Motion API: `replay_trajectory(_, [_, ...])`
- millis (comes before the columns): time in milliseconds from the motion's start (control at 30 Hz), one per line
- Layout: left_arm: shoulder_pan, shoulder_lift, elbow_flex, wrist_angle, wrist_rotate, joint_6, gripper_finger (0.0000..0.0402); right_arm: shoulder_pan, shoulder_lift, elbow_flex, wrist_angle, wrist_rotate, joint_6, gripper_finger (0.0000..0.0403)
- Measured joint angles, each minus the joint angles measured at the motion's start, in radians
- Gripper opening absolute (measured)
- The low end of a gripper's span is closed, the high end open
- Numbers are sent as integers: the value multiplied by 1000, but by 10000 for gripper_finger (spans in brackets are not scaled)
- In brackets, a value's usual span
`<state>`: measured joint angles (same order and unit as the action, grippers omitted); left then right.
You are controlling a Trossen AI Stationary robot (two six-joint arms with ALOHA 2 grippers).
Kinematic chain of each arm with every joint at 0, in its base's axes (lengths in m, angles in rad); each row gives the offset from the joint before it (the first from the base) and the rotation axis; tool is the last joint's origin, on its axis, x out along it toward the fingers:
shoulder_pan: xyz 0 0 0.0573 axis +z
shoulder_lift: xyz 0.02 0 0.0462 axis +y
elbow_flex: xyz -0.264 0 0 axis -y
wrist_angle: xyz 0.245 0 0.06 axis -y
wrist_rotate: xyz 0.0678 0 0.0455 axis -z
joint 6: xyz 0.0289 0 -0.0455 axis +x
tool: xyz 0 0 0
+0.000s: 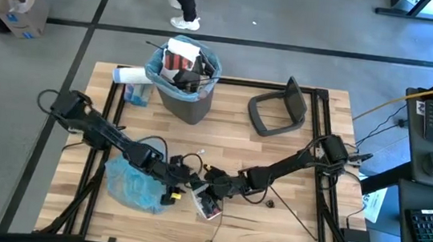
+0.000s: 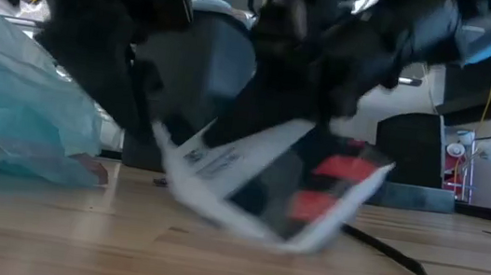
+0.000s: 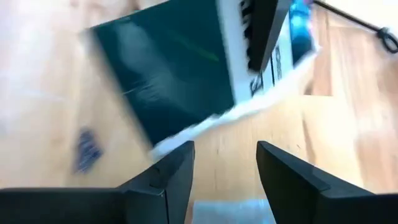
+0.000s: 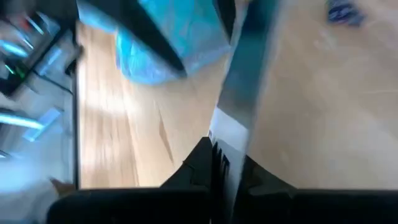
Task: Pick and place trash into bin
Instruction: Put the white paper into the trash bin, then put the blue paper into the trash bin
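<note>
Bright, even light overhead — low and wrist views badly motion-blurred.

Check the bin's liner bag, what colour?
Light blue, folded over the rim of the grey bin; the high view shows the liner bag best.

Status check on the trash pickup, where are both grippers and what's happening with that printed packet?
Right gripper shut on printed packet, one edge lifted off table. Left gripper open beside it, empty. Bin already stuffed, lid off; blue bag lies near left arm.
</note>
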<state>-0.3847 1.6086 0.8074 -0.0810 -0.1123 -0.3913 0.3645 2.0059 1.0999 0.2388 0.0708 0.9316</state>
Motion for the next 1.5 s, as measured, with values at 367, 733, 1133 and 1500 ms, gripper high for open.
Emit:
replay_trajectory(367, [3, -466, 104, -446, -183, 54, 134, -68, -204, 356, -612, 106, -478, 2])
replay_trajectory(733, [30, -900, 123, -511, -533, 325, 117, -283, -210, 829, -756, 236, -937, 2])
replay_trajectory(1133, [74, -1023, 124, -511, -602, 377, 117, -607, -167, 935, -451, 39, -886, 3])
replay_trajectory(1500, [74, -969, 81, -509, -601, 250, 117, -646, -92, 934, -557, 15, -997, 145])
